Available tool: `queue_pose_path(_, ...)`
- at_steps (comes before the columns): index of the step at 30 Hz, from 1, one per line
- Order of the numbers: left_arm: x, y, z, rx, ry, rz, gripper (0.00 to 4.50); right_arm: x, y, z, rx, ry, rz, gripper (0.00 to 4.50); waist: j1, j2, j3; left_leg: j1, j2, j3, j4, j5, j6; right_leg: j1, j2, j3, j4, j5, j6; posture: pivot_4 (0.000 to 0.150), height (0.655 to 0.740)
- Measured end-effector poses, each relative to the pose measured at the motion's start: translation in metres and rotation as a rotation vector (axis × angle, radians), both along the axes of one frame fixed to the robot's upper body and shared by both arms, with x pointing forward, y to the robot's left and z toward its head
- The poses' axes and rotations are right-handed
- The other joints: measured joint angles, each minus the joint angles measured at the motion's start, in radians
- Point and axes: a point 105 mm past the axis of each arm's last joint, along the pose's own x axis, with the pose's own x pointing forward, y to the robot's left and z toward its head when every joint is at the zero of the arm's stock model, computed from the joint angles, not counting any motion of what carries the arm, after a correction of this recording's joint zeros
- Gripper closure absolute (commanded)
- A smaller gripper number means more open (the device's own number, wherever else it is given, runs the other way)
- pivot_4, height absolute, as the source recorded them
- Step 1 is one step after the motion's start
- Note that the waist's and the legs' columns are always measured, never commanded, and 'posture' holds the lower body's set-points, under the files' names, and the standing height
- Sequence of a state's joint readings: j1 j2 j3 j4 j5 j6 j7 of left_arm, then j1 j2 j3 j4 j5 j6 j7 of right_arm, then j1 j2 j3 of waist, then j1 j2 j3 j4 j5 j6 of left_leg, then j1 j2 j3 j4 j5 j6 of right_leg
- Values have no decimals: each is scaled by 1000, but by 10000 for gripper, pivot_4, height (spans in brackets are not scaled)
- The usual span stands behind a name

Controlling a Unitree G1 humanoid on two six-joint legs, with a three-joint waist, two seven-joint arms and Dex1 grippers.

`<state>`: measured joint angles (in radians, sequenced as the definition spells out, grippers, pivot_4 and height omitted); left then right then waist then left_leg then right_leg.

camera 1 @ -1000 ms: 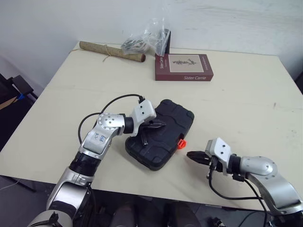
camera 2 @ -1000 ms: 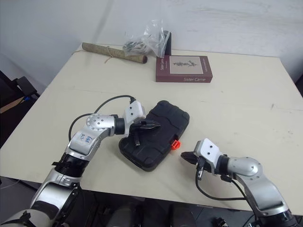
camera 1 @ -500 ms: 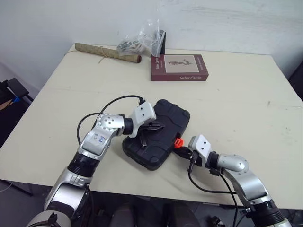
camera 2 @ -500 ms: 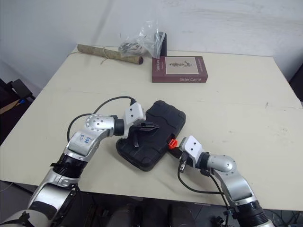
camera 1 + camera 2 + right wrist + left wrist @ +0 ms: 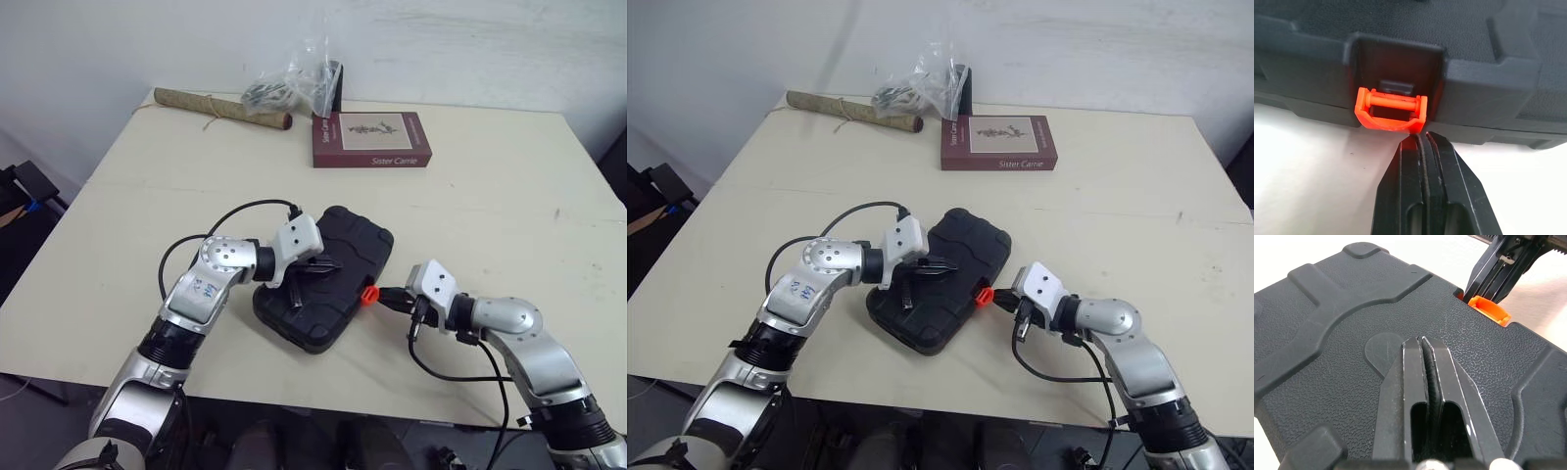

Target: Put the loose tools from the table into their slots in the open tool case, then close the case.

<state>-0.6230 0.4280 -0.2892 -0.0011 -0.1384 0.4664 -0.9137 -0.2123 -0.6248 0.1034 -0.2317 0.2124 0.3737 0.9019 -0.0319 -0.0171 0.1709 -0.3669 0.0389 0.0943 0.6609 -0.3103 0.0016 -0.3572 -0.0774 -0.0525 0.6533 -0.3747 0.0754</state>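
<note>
The tool case (image 5: 358, 245) is laid lengthwise from near-left to far-right, its orange latch (image 5: 368, 293) faced by the closed right gripper (image 5: 385, 294), with the closed left gripper (image 5: 332, 262) held over its lid.

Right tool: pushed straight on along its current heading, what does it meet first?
The orange plastic latch on the side of the black plastic tool case. The right tool is shut and aimed at the latch's lower edge, very close; whether it already touches is unclear.
</note>
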Motion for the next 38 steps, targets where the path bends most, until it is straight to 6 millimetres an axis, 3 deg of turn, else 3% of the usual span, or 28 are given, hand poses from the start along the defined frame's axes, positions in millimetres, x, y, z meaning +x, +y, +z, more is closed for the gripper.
queue_pose_path(3, 2, 4, 0, 0, -3, 4, 44448, -3, 5, 8, 14, 41, 13, 45000, -4, 0, 0, 1, 1, 0, -1, 0, -1, 0, 0, 0, 0, 0, 0, 1500, 7400)
queue_pose_path(6, 3, 9, -1, 0, -3, 14, 44448, -2, 13, 29, 64, 13, 36, 45000, -9, 0, 0, 3, 1, 0, -3, 1, -2, 1, 0, 0, 0, 0, 0, 1500, 7400)
queue_pose_path(10, 2, 8, -2, -8, -8, 11, 44448, -12, 39, 58, 159, -20, 146, 45000, 1, 1, -2, 7, 0, 0, -11, 2, -2, 2, 0, 0, -1, 0, -1, 1500, 7400)
queue_pose_path(14, 1, 12, 0, -71, -44, 17, 44448, -16, 29, 56, 115, 20, 151, 45000, 5, 0, -3, 7, -1, 0, -12, 2, -2, 2, -1, 1, -3, -1, -1, 1500, 7400)
queue_pose_path(17, -1, 20, 7, -188, -74, 28, 35980, -16, 10, 64, 110, 17, 118, 45000, 2, 0, -2, 6, -1, 1, -12, 2, -1, 2, -1, 1, -5, 0, -1, 1500, 7400)
queue_pose_path(19, -4, 34, 8, -220, -86, 45, 26987, -16, -7, 74, 104, 7, 83, 38161, 3, 0, -2, 5, -1, 0, -13, 3, -1, 1, -1, 0, -5, 0, -1, 1500, 7400)
queue_pose_path(21, -7, 58, 13, -230, -110, 90, 17645, -18, -25, 77, 59, -27, 61, 30240, 2, 1, -1, 1, 0, 0, -13, 3, -1, -2, 0, 0, -5, 0, -1, 1500, 7400)
queue_pose_path(24, -10, 127, 11, -159, -98, 291, 2616, -16, -67, 76, -55, -96, -19, 13489, 0, 1, 5, -1, -1, 0, -13, 3, -1, -4, 0, 0, -7, 0, -1, 1500, 7400)
queue_pose_path(25, -12, 152, 10, -128, -106, 372, 0, -14, -82, 77, -82, -123, -44, 8637, 1, 1, 7, -2, -1, 0, -13, 3, 0, -4, -1, 0, -8, 0, -1, 1500, 7400)
queue_pose_path(27, -20, 191, 8, -68, -129, 504, 0, -13, -104, 78, -115, -162, -79, 416, 3, 0, 7, -2, -1, 0, -12, 3, 1, -3, -1, 0, -9, 0, -1, 1500, 7400)
queue_pose_path(30, -37, 245, 7, -15, -154, 672, 0, -16, -137, 74, -154, -182, -113, 416, 4, 0, 8, -2, -1, 0, -12, 2, 2, -3, -2, -1, -10, 0, -1, 1500, 7400)
queue_pose_path(32, -50, 269, 7, 6, -170, 746, 0, -14, -153, 73, -149, -195, -153, 416, 5, -1, 9, -2, -2, 0, -12, 2, 2, -2, -3, -1, -10, 0, -1, 1500, 7400)
queue_pose_path(35, -59, 284, 6, 18, -185, 802, 0, -12, -165, 69, -154, -210, -175, 416, 6, 0, 9, -2, -2, 0, -13, 2, 2, -3, -4, -1, -10, 0, -1, 1500, 7400)
queue_pose_path(38, -59, 285, 9, 22, -219, 809, 0, -9, -168, 72, -159, -243, -176, 416, 3, 1, 10, -2, -2, 0, -14, 2, 1, -3, -3, -1, -9, 0, -1, 1500, 7400)
